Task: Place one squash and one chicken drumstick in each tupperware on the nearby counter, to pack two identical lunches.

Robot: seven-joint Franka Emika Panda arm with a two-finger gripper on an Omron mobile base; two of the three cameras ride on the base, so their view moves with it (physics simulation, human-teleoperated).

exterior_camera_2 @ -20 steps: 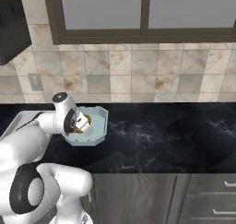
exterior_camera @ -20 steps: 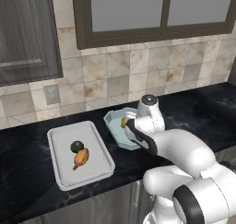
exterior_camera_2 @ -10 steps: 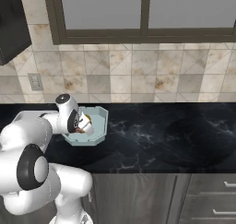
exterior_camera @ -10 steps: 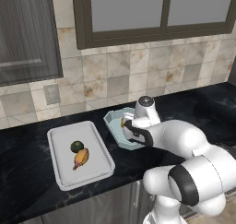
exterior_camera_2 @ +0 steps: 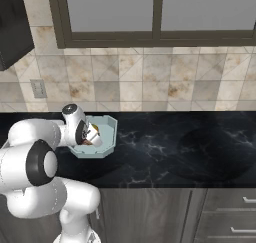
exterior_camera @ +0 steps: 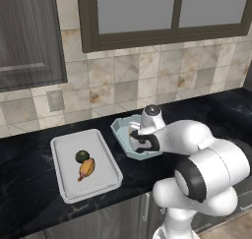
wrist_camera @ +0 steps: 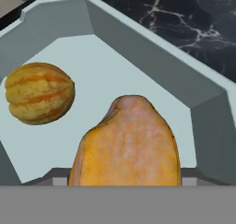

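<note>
Pale-blue octagonal tupperware (exterior_camera: 123,129) sits on black marbled counter (exterior_camera: 29,203), gripper (exterior_camera: 139,142) down inside it; beside it, white rectangular tupperware (exterior_camera: 66,190) holds dark green squash (exterior_camera: 81,156) touching orange-brown drumstick (exterior_camera: 86,168).
Right base: gripper (exterior_camera_2: 91,135) inside blue tub (exterior_camera_2: 107,137).
Hand view: second drumstick (wrist_camera: 129,147) close against the camera, yellow-orange striped squash (wrist_camera: 39,93) apart on tub floor (wrist_camera: 138,80). Jaw state: cannot tell.
</note>
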